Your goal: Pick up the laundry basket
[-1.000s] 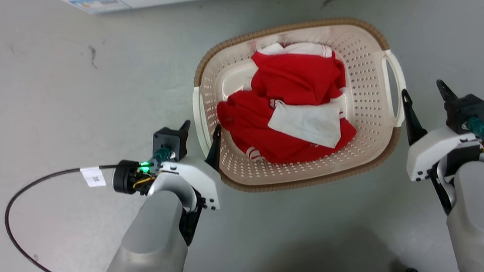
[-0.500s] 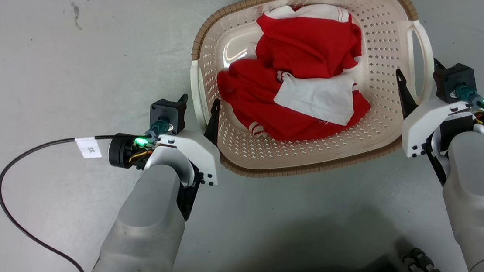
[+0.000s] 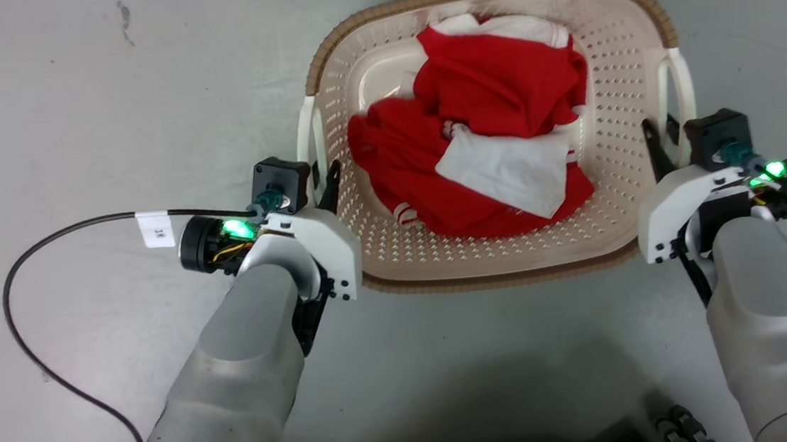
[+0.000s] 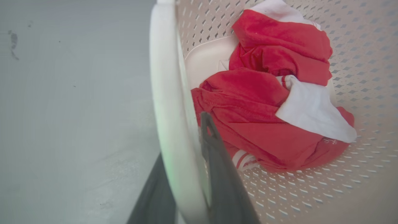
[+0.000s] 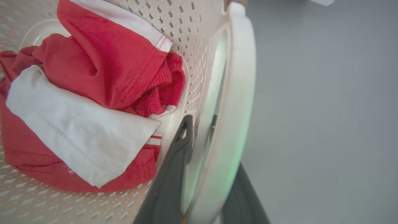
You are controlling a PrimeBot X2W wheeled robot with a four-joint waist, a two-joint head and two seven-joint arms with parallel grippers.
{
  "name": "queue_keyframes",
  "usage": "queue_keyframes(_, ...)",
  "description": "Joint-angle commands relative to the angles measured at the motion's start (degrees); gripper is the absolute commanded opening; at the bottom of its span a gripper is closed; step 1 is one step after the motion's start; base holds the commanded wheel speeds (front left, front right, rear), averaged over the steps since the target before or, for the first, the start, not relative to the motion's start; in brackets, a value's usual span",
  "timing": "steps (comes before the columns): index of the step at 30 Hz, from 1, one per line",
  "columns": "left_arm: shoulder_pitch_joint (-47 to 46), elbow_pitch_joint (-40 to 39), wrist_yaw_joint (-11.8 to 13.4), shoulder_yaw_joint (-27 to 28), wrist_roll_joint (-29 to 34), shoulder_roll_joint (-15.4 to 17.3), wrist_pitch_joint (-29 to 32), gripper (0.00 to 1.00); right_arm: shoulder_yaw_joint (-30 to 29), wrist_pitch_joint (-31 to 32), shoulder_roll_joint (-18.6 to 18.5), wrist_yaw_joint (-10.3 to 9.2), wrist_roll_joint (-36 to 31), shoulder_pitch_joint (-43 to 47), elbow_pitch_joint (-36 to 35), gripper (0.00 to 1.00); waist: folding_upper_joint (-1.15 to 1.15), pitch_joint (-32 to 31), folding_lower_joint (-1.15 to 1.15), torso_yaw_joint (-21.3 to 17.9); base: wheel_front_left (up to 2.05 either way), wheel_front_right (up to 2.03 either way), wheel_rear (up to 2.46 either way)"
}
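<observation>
The fingers of the left gripper (image 3: 322,177) pinch the left handle (image 3: 305,132) of the laundry basket (image 3: 498,277). The fingers of the right gripper (image 3: 659,135) pinch its right handle (image 3: 683,82). The basket sits between both arms over the grey floor (image 3: 69,100), with red and white clothes (image 3: 497,98) heaped inside. A black cable (image 3: 46,237) loops at left.

Left pincer (image 4: 183,137) clamping laundry basket (image 4: 357,37) handle (image 4: 164,77), red and white clothes (image 4: 264,102) inside
</observation>
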Motion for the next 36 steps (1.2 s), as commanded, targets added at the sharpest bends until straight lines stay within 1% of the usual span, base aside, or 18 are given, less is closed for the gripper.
queue_keyframes(1,0.6,0.1,-0.5,-0.7,0.0,0.5,-0.4,0.00,0.2,0.0,-0.8,-0.13,0.3,0.2,0.4,0.00,0.00,-1.8,0.00,0.2,0.00,0.00,0.00)
queue_keyframes(2,0.6,0.1,-0.5,-0.7,0.0,0.5,-0.4,0.00,0.2,0.0,-0.8,-0.13,0.3,0.2,0.4,0.00,0.00,-1.8,0.00,0.2,0.00,0.00,0.00)
queue_keyframes(5,1.9,0.8,-0.2,-1.2,-0.6,0.4,-0.4,0.00,0.8,0.0,-0.8,-0.12,1.1,1.5,2.0,0.00,0.00,-4.9,0.00,0.3,0.00,0.00,0.00)
queue_keyframes(15,7.9,4.8,-0.5,-2.2,-4.2,0.7,-0.4,0.00,3.9,0.0,-0.9,-0.12,5.2,7.4,7.7,0.00,0.00,-19.0,0.00,0.2,0.00,0.00,0.00)
queue_keyframes(21,12.0,7.6,-0.8,-4.0,-7.0,0.7,-0.3,0.00,6.6,0.0,-0.9,-0.12,7.2,10.0,11.6,0.00,0.00,-27.3,0.00,0.2,0.00,0.00,0.00)
queue_keyframes(28,16.4,9.4,-1.4,-6.4,-10.7,0.7,2.3,0.00,10.3,0.6,-0.9,-0.12,9.1,13.3,16.1,0.00,0.00,-37.5,0.00,0.6,0.00,0.00,0.00)
queue_keyframes(36,19.7,10.5,-1.8,-8.5,-13.8,0.6,6.8,0.00,17.3,5.8,-0.8,-0.10,13.5,17.4,17.6,0.00,0.00,-46.8,0.00,1.1,0.00,0.00,0.00)
